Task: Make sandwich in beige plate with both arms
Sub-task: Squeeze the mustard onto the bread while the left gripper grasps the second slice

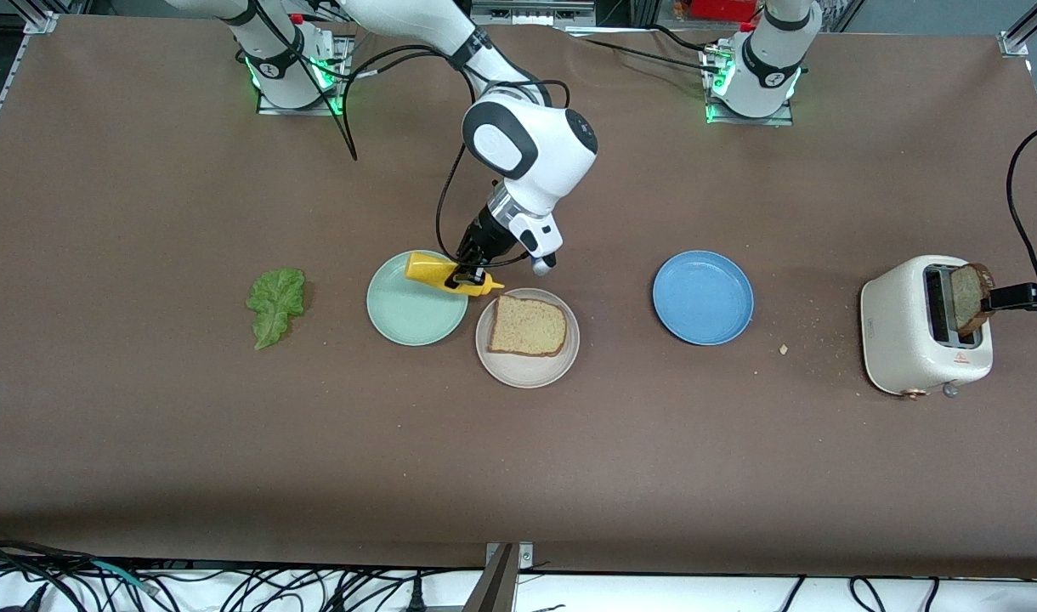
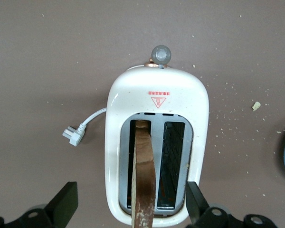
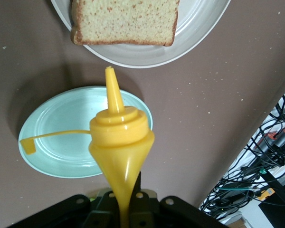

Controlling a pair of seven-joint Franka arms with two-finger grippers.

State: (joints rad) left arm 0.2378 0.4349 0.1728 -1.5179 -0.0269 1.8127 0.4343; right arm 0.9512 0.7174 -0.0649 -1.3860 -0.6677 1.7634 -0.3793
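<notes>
One tan bread slice [image 1: 527,327] lies flat on the beige plate [image 1: 527,372], mid-table. My right gripper [image 1: 466,276] is shut on a yellow squeeze bottle [image 1: 438,272], held tilted over the mint plate's edge, its nozzle [image 3: 111,88] aimed toward the beige plate [image 3: 147,57] and its bread [image 3: 126,19]. A second, browner slice [image 1: 969,297] stands in a slot of the white toaster [image 1: 909,331]. My left gripper [image 2: 132,209] hangs open above the toaster [image 2: 156,90], one finger on each side of that slice [image 2: 145,166], touching nothing. A green lettuce leaf [image 1: 274,308] lies toward the right arm's end.
The mint green plate [image 1: 408,319] sits just beside the beige plate. A blue plate [image 1: 703,297] sits between the beige plate and the toaster. Crumbs [image 1: 783,349] lie beside the toaster, and its white plug [image 2: 75,135] rests on the table.
</notes>
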